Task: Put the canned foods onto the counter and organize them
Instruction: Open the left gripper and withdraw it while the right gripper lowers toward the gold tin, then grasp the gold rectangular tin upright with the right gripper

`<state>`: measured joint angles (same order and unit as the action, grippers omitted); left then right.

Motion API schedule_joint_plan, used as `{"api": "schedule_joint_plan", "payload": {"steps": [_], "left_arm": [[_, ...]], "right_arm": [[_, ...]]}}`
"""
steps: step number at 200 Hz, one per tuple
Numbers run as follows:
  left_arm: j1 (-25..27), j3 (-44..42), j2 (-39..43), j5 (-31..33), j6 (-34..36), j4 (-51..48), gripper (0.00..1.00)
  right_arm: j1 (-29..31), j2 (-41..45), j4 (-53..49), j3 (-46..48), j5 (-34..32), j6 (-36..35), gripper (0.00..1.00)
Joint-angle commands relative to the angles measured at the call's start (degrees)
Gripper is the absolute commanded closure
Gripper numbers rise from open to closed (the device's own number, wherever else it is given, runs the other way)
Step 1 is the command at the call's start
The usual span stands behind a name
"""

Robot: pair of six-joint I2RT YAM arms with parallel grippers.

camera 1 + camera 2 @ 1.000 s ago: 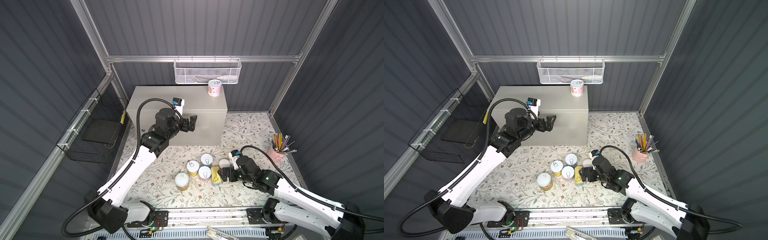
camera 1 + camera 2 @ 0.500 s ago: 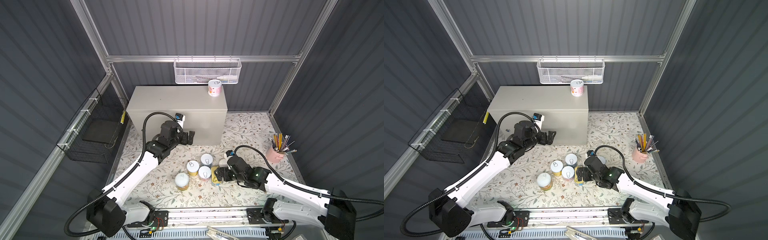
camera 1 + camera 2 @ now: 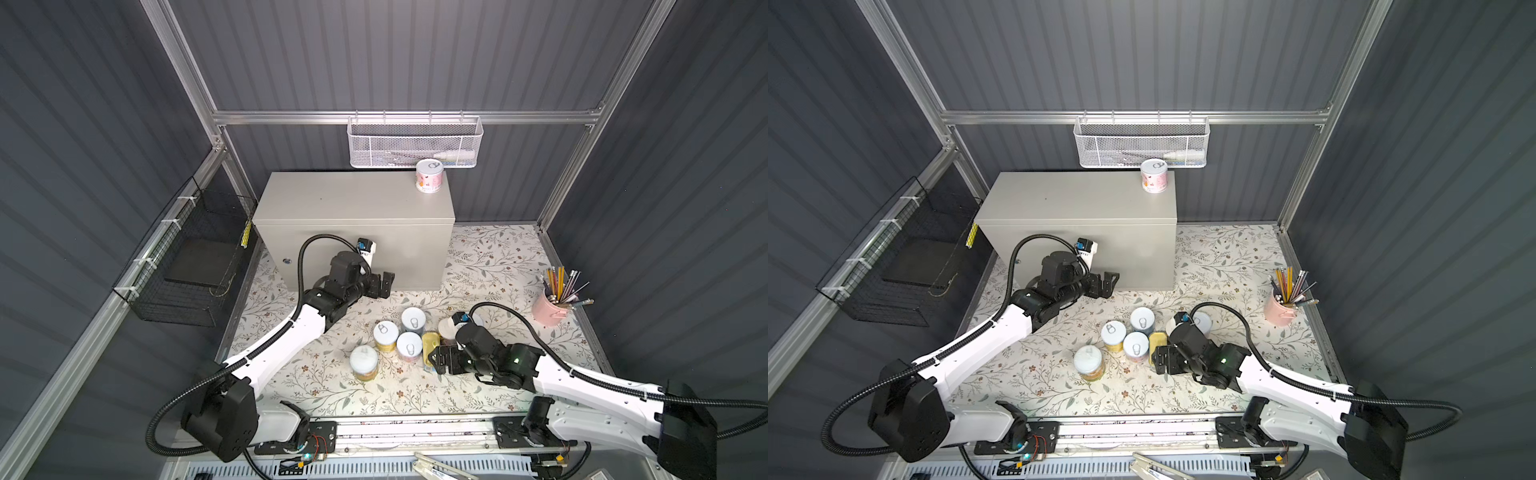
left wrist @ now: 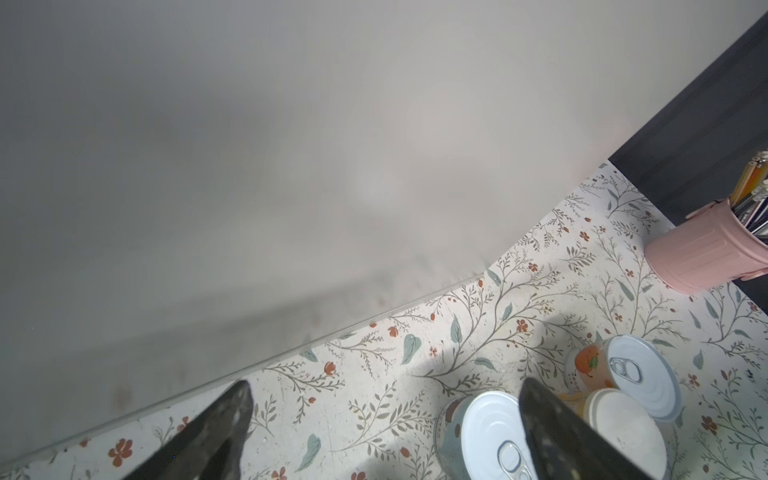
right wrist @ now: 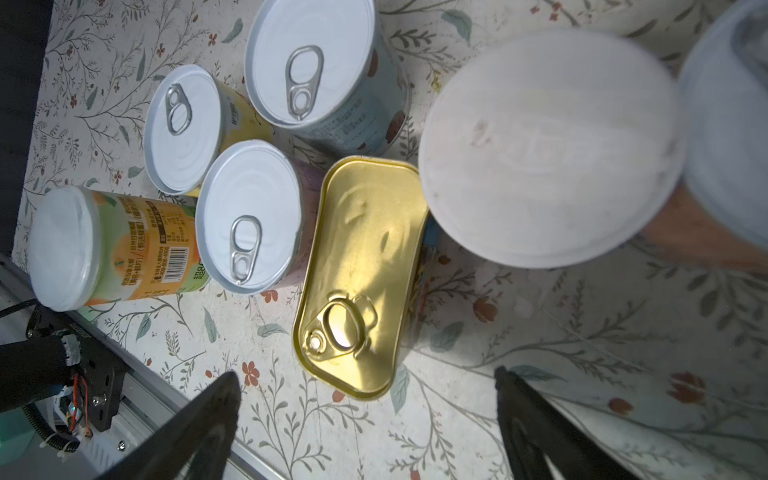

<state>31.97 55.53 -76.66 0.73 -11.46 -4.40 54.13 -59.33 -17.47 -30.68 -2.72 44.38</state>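
Right wrist view: the right gripper [image 5: 368, 380] stands wide open and empty, low over the floral mat [image 5: 540, 374]. The gold-topped tin [image 5: 361, 266] lies flat directly ahead, its near end about level with the fingertips and touching neither. Its long axis runs roughly along the approach line, so the jaws span its short side. 6 round cans [image 5: 249, 216] crowd it on the mat. The right arm is nearer, forearm low, reaching inward. In a top view, the left gripper [image 3: 384, 284], open and empty, hangs near the counter [image 3: 353, 199] front. 1 pink can [image 3: 429, 176] stands on the countertop's far right corner.
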Motion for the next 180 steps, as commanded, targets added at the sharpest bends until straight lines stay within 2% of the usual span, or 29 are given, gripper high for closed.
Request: {"api": "schedule_joint_plan", "payload": {"steps": [1,72,180], "left_arm": [[0.28,-1.24,0.85,-1.52,-1.28,2.41,0.0],[0.23,-2.43,-0.93,-2.55,-1.28,2.8,0.0],[0.27,-3.98,-0.77,-3.83,-1.59,3.56,0.0]], "right_arm": [[0.75,-1.49,1.87,0.79,0.45,1.32,0.08],[3.15,-11.69,1.92,-3.55,0.34,0.72,0.14],[3.34,-15.28,0.26,-6.58,-1.37,0.97,0.22]]}}
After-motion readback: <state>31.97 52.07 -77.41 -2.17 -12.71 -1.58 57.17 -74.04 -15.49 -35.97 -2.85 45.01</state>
